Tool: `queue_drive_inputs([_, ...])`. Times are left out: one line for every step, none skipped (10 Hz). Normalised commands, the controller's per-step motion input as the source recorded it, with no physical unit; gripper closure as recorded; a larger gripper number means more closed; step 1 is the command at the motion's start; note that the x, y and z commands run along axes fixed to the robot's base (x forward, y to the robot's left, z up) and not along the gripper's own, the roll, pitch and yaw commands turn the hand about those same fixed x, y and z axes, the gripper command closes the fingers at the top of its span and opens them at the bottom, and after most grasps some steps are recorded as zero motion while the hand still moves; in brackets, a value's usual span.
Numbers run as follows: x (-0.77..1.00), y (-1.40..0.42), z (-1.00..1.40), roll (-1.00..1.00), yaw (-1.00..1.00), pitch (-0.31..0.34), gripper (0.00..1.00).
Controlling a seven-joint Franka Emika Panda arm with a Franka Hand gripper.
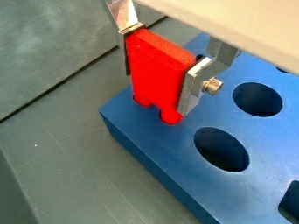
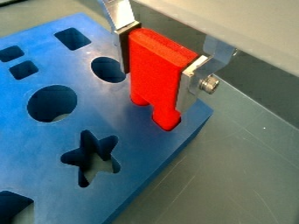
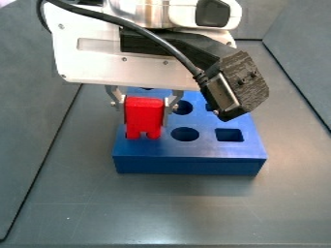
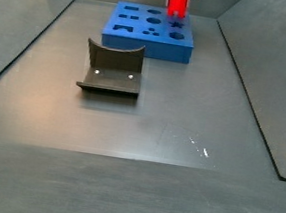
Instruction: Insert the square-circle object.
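Note:
My gripper (image 1: 160,61) is shut on a red two-pronged piece (image 1: 156,74), with one silver finger on each side of it. It holds the piece upright, prongs down, at the top face of the big blue block with shaped holes (image 1: 140,140), near one corner. Gripper (image 2: 158,54), piece (image 2: 158,74) and block (image 2: 128,149) show in both wrist views. In a side view the red piece (image 3: 142,116) stands over the block's (image 3: 181,160) left part. The small dark grey-olive square-circle object is out of view.
The dark L-shaped fixture (image 4: 111,68) stands on the grey floor in front of the blue block (image 4: 129,38). Grey walls enclose the floor on both sides. The block's top has round, square and star-shaped holes (image 2: 91,153).

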Motion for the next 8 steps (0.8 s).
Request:
queue_drive_inputs([0.0,-0.03,-1.0,0.0,-0.25,0.033,1.0])
queue_drive_inputs([0.03,-0.13,-0.97,0.0,-0.21,0.103,1.0])
queue_drive_inputs([0.04,-0.18,-0.99,0.05,-0.11,0.079,1.0])
queue_drive_inputs([0.12,-0.16,-0.51,0.0,-0.22,0.333,1.0])
queue_drive_inputs([0.13,-0.03,-0.59,0.0,-0.15,0.303,1.0])
queue_drive_inputs([-0.02,0.0,0.0,0.01,0.0,-0.03,1.0])
queue_drive_inputs([0.0,0.0,0.0,-0.02,0.0,0.0,1.0])
queue_drive_inputs([0.0,0.0,-0.73,-0.02,0.0,0.193,1.0])
